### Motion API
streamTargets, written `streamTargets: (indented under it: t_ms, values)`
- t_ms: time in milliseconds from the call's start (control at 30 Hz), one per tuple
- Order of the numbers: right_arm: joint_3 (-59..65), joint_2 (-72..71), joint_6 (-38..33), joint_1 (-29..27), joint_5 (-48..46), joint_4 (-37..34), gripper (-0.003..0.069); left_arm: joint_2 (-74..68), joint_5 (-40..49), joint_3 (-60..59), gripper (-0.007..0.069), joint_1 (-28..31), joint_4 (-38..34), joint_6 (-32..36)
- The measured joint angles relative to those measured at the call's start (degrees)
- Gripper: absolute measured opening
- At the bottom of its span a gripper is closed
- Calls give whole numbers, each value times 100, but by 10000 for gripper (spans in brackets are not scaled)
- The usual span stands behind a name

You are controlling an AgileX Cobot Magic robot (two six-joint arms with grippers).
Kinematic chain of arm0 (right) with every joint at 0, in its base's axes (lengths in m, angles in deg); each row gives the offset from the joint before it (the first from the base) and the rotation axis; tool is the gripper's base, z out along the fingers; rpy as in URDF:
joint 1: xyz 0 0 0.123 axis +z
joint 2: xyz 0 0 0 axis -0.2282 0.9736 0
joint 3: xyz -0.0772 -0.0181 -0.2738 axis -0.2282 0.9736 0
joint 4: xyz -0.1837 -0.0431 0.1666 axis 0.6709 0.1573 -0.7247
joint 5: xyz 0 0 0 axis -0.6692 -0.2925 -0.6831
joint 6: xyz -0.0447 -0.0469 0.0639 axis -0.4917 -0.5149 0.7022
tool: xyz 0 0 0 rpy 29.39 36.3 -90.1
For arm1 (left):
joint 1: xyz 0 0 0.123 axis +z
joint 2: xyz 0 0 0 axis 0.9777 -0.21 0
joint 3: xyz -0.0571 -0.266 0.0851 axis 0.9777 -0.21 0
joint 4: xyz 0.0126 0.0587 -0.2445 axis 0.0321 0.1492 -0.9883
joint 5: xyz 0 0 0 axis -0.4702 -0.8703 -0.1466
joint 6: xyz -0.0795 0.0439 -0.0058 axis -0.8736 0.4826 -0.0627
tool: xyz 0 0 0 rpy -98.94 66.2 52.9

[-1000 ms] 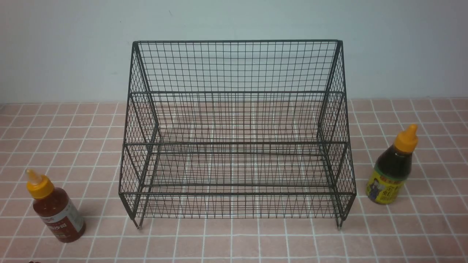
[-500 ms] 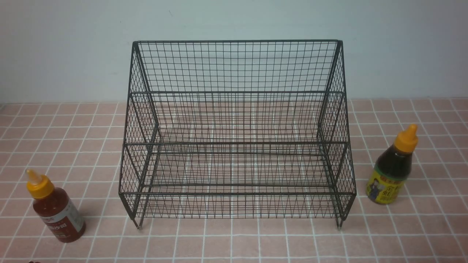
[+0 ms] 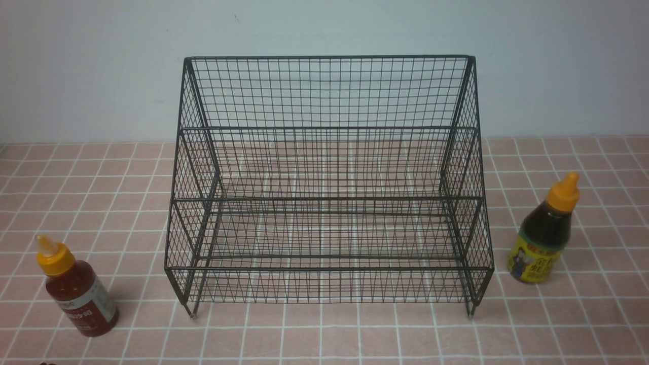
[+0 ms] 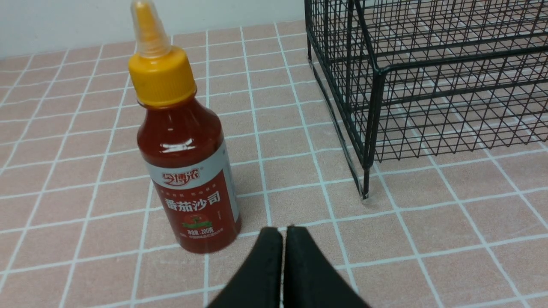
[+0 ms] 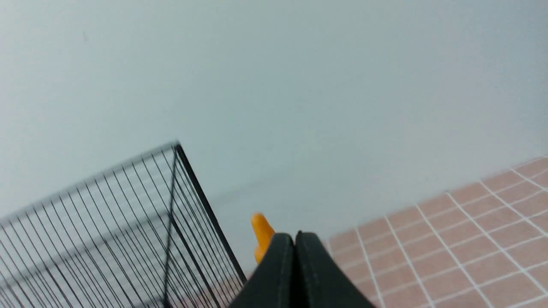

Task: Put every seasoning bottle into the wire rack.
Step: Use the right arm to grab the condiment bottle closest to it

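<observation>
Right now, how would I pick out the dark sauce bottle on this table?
Find the big black wire rack mid-table. The dark sauce bottle stands upright on the tiles off its right side. Unlike the red bottle on the left, its label is yellow.

Front view: high above the bench's near edge, facing the far wall.
Left wrist view: low and close at the near-left corner, facing the red bottle.
Right wrist view: low, tilted up at the far wall.
Shared: the wire rack appears in all three views.
</observation>
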Motion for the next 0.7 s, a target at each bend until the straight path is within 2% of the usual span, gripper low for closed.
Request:
streamTargets:
  t_ms: [100,267,433,567,700]
  values:
    - [0,0,74,0,236,-604,-17,0,0,0,-10,0,0,0]
    - [0,0,120,0,507,-624,-17,0,0,0,-10,0,0,0]
    - [-163,296,255,0,1013,56,-17,0,0,0,-10,0,0,0]
    - [-788,1624,255,0,1131,897,-17,0,0,0,-10,0,0,0]
    - [-1201,2908,274,0,1494,1365,-17,0,0,0,-10,0,0,0]
